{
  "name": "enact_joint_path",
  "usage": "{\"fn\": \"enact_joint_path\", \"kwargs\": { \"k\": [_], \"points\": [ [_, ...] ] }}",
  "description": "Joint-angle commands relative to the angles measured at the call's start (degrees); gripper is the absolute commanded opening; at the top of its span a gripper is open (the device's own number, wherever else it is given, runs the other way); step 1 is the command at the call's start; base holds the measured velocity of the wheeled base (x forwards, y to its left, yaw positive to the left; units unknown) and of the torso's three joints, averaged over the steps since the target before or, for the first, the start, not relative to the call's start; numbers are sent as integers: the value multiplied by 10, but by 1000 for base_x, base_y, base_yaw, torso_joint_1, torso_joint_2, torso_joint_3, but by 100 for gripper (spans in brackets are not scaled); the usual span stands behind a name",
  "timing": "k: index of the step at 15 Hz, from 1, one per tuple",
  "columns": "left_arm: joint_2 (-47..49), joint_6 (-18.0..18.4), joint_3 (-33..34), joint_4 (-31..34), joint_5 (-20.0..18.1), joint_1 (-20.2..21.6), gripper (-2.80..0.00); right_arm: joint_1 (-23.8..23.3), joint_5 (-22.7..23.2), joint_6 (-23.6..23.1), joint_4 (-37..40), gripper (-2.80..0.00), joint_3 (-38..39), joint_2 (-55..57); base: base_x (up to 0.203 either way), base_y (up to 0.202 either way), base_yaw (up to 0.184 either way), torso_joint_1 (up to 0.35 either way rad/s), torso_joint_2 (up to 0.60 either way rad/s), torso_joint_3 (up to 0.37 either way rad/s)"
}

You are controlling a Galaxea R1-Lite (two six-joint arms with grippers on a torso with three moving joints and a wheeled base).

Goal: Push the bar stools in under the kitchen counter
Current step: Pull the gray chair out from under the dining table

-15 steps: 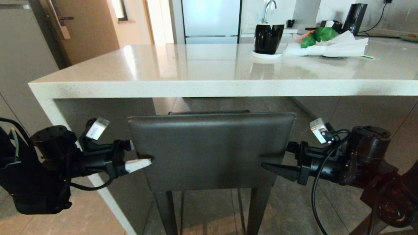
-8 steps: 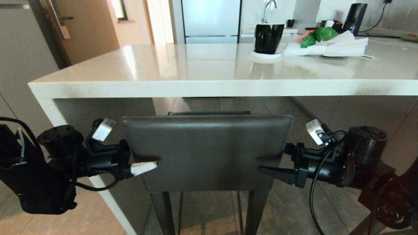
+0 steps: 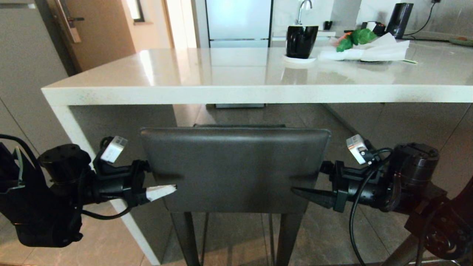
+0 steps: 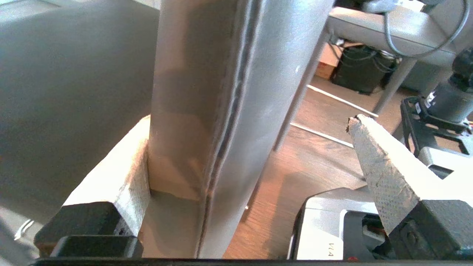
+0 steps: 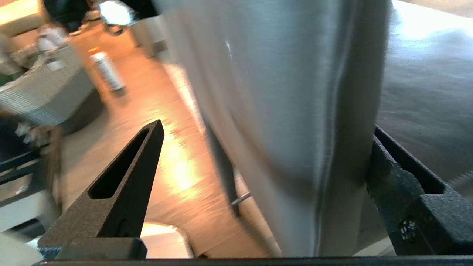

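Observation:
One of the bar stools stands in front of me, its dark grey backrest (image 3: 236,166) just below the front edge of the kitchen counter (image 3: 236,92). My left gripper (image 3: 162,179) is open and straddles the backrest's left edge (image 4: 207,111). One taped finger (image 4: 122,173) lies against the far face and the other (image 4: 377,162) stands clear of the near face. My right gripper (image 3: 308,183) is open astride the right edge (image 5: 295,92), with black fingers (image 5: 125,184) on either side. The seat is mostly hidden behind the backrest.
The counter's white slab side leg (image 3: 85,147) stands close to my left arm. On the countertop sit a black mug on a white coaster (image 3: 301,40), white paper with greens (image 3: 366,50) and a black appliance (image 3: 399,14). A fridge (image 3: 238,22) stands beyond.
The whole view has shifted a little, and the counter now sits slightly higher in the picture. Backrest and right gripper have edged left and the left gripper slightly right, keeping the same straddling hold.

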Motion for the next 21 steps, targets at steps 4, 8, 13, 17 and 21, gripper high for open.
{"fn": "enact_joint_path", "kwargs": {
  "k": [4, 8, 13, 17, 21],
  "points": [
    [-10, -1, 8, -5, 6, -1, 0, 0, 1, 0, -4, 0, -2, -3, -196, 0, -2, -1, 3, 2],
    [-17, -2, 10, -5, 6, -4, 0, -2, 0, 0, -4, 0, -2, -3, -193, 0, -1, 3, 3, 3],
    [-36, -2, 33, -5, 11, -22, 0, -2, 0, 1, -4, 0, 4, -11, -194, 0, -1, 2, 0, 5],
    [-53, -3, 52, -5, 20, -25, 0, -1, -1, 0, -5, 0, 8, -14, -195, 0, -4, 1, 2, 2],
    [-63, -3, 56, -5, 24, -30, 0, -2, -1, 0, -5, 0, 23, -29, -193, 0, -2, 4, 4, 4]
  ]
}}
